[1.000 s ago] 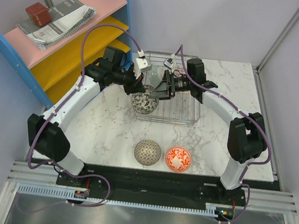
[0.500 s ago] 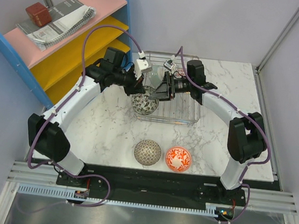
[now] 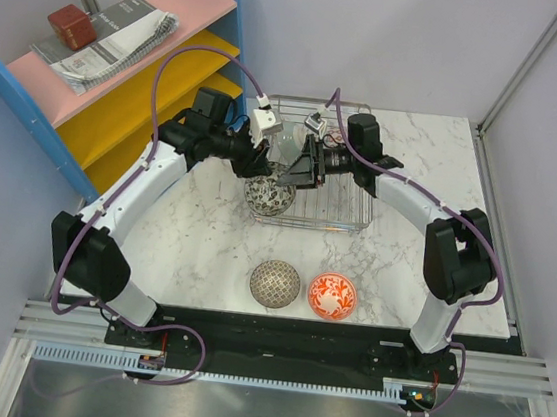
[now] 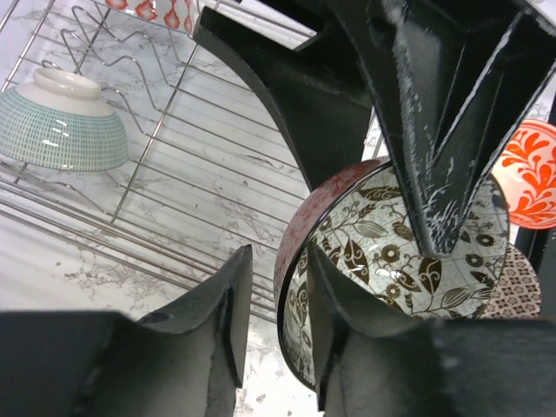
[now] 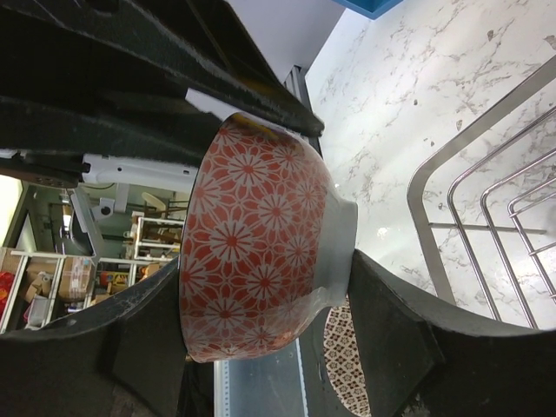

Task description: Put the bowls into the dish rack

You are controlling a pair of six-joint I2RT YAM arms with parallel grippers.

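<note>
The marble bench [image 3: 205, 230] fills the top view, with a pink-and-yellow shelf [image 3: 163, 75] at upper left and the wire rack [image 3: 334, 207] at upper centre. Both arms meet over the rack's lower left corner, where the held bowl [image 3: 270, 196] stands on edge. From above it shows only a dark floral inside. The right wrist view shows its outside, red with white flowers, and the rack's corner just right of it. There the right end effector [image 5: 265, 269] grasps the bowl, one finger against the foot, the other at the mouth. The left wrist view shows the left end effector [image 4: 278, 261] released, its fingers astride the rim with a gap on the outer side. It alone clearly shows a green bowl [image 4: 56, 130] upside down in the rack. Near the bottom of the top view a grey bowl [image 3: 275, 284] and an orange bowl [image 3: 332, 295] sit side by side on the bench.
</note>
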